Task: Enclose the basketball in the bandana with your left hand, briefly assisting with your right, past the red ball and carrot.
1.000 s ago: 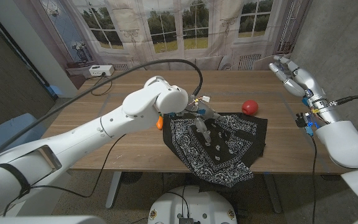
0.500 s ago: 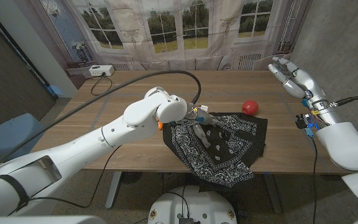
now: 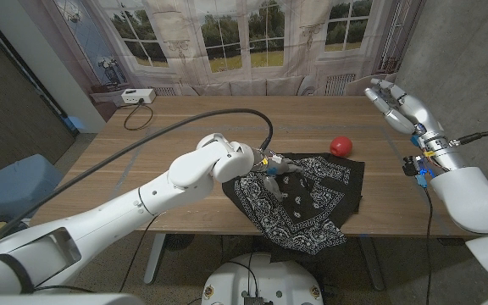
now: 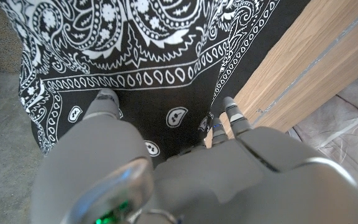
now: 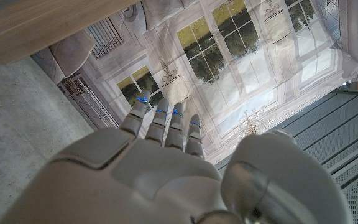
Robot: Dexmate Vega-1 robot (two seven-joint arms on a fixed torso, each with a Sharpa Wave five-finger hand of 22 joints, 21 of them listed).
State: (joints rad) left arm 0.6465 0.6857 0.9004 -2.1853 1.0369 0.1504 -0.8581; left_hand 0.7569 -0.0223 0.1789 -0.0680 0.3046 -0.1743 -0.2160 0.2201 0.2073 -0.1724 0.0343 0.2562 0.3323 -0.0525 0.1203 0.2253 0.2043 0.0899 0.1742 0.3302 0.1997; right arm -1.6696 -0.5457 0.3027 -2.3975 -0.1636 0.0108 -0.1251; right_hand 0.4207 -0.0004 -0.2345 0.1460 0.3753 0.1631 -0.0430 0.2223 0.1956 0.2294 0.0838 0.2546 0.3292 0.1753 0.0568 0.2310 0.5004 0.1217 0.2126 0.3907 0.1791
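One long wooden table (image 3: 176,127) spans the room before a printed backdrop of windows (image 3: 227,38) at twelve o'clock, with a small white box (image 3: 136,96) at about ten o'clock on the tabletop. Covering the near edge at five o'clock, the black bandana (image 3: 316,199) drapes partly over the side. Above it the left hand (image 3: 280,174) presses fingers down into the cloth; whether it grips the fabric I cannot tell. No basketball is visible; it may be under the cloth. At two o'clock the right hand (image 3: 396,102) is raised beyond the table edge, fingers spread, grasping nothing. Just past the bandana's far corner sits the red ball (image 3: 340,145). Up close, the left wrist view shows fingertips (image 4: 106,99) resting on paisley print; the right wrist view shows straight fingers (image 5: 166,124) against the backdrop.
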